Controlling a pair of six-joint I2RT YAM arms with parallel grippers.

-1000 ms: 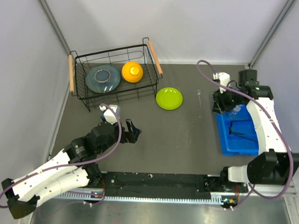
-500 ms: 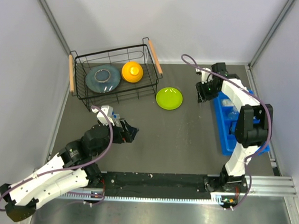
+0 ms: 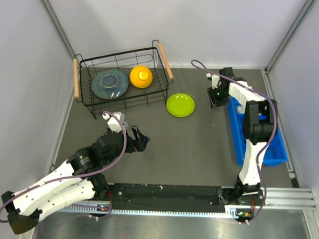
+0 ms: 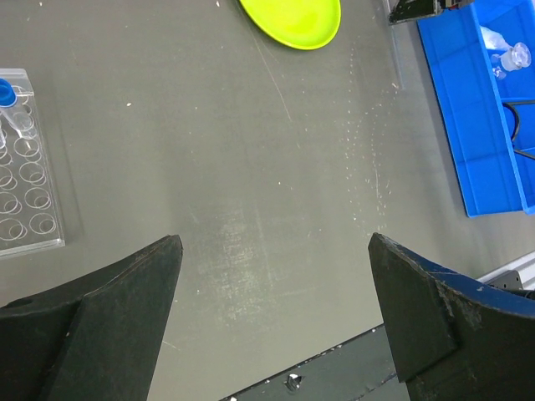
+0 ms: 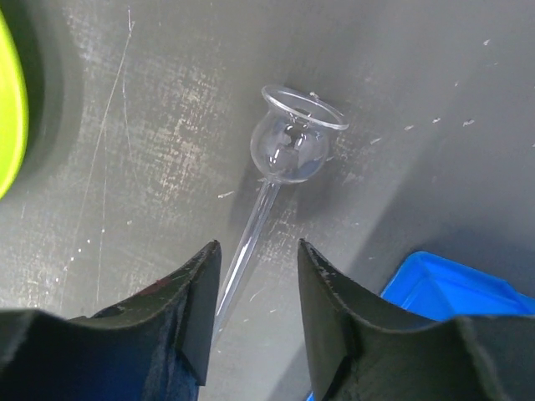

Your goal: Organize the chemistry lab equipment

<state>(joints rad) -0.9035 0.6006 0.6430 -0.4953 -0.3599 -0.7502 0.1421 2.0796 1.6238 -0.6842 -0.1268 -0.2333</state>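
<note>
Right gripper (image 5: pixel 255 313): fingers a narrow gap apart, low over the table (image 3: pixel 190 147) at its far right, just beside the blue bin (image 3: pixel 236 134); nothing is clamped.
Thin glass rod (image 5: pixel 264 203): lies flat on the table; its stem runs into the gap between the right fingers, closer to the left-hand one in the wrist view. Whether it touches that finger cannot be told. The round bulb with its flared rim points away from the gripper.
Left gripper (image 4: pixel 276 242): fingers spread wide and empty, held above bare table left of centre.
Clear plastic tube rack (image 4: pixel 25 175): on the table at the left edge of the left wrist view, apart from the fingers; one blue-capped test tube (image 4: pixel 7 92) stands in a far hole.
Blue bin contents: a small clear vessel (image 4: pixel 512 57) lies in the far compartment.
Lime-green plate (image 3: pixel 180 105): on the table between the right gripper and the wire basket (image 3: pixel 115 55), near both.
Wire basket contents: a grey plate (image 3: pixel 109 84) and an orange bowl (image 3: pixel 141 77), side by side.
</note>
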